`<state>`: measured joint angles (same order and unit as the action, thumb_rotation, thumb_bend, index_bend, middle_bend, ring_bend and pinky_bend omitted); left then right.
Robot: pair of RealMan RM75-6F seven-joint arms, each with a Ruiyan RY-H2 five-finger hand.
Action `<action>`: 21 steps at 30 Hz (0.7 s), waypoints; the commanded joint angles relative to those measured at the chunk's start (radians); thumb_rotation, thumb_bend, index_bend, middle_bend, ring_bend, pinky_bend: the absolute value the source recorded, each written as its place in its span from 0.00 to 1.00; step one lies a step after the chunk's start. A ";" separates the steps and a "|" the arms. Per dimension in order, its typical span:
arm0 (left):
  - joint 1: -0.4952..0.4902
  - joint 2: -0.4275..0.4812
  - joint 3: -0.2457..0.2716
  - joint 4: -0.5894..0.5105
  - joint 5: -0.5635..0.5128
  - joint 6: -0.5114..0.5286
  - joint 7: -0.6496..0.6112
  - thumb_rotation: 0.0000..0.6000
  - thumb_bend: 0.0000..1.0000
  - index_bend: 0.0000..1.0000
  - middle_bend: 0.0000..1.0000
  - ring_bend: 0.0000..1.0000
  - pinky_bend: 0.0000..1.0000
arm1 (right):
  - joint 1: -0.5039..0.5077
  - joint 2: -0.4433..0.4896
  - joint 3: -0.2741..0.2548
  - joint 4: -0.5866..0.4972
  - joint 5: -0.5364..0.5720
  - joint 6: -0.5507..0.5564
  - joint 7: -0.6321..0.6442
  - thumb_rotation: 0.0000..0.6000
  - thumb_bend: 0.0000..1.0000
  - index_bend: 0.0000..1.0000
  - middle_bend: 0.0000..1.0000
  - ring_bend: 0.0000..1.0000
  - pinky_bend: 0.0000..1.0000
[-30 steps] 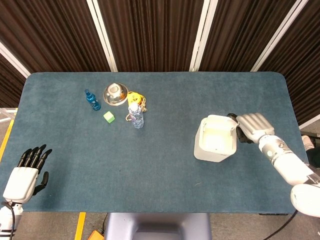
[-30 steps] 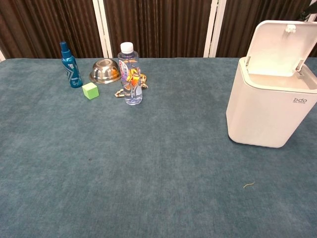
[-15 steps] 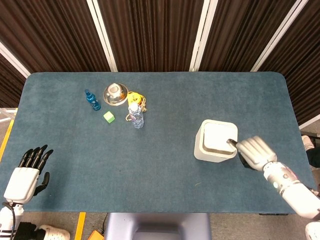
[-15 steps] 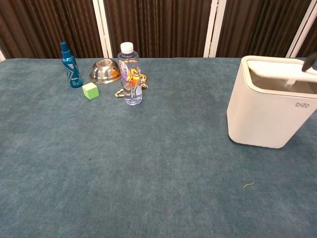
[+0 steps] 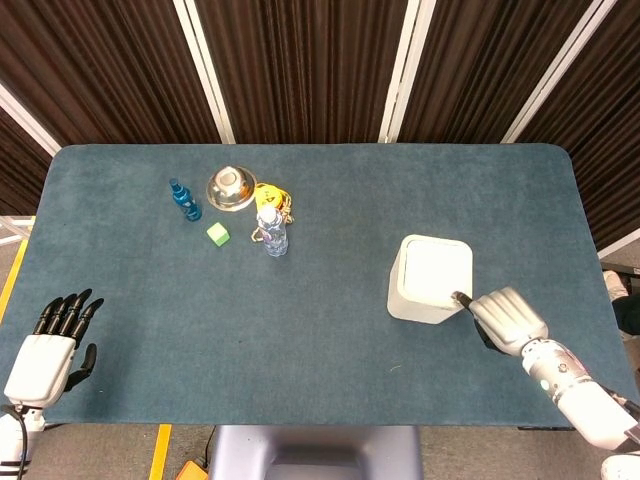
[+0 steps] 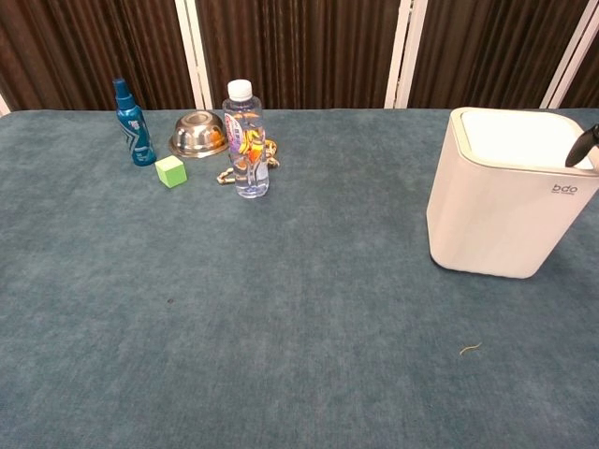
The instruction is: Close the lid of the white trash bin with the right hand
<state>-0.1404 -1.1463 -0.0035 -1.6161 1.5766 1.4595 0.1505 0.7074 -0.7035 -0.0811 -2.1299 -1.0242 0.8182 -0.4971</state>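
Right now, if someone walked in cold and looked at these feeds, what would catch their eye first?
Probably the white trash bin at the table's right side, its lid down flat, with a dark fingertip of the right hand at its near right corner. Next, the small cluster far left at the back: a blue spray bottle, a steel bowl, a green cube and a water bottle. The left hand hangs by the table's near left edge, holding nothing.

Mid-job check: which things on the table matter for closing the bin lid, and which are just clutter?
Job: white trash bin, its lid lying flat, right hand.

Lying about: blue spray bottle, metal bowl, green cube, water bottle, left hand.
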 commanded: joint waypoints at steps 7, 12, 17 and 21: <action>0.001 -0.001 -0.001 -0.001 0.000 0.003 0.000 1.00 0.59 0.08 0.00 0.00 0.10 | -0.212 0.050 0.035 0.011 -0.351 0.316 0.237 1.00 0.81 0.17 1.00 0.99 0.97; 0.001 -0.005 0.003 0.002 0.018 0.011 -0.004 1.00 0.57 0.08 0.00 0.00 0.10 | -0.375 -0.030 -0.031 0.108 -0.570 0.512 0.302 1.00 0.61 0.00 0.67 0.62 0.58; 0.003 -0.017 0.005 0.017 0.052 0.039 -0.034 1.00 0.53 0.08 0.00 0.00 0.10 | -0.540 -0.203 -0.092 0.328 -0.693 0.689 0.394 1.00 0.48 0.00 0.10 0.09 0.18; 0.000 -0.027 0.014 0.036 0.086 0.052 -0.055 1.00 0.51 0.07 0.00 0.00 0.10 | -0.622 -0.351 -0.078 0.535 -0.695 0.775 0.399 1.00 0.43 0.00 0.00 0.00 0.01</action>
<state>-0.1391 -1.1703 0.0081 -1.5847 1.6575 1.5081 0.0994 0.1855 -0.9194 -0.1433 -1.7593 -1.6792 1.4993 -0.1339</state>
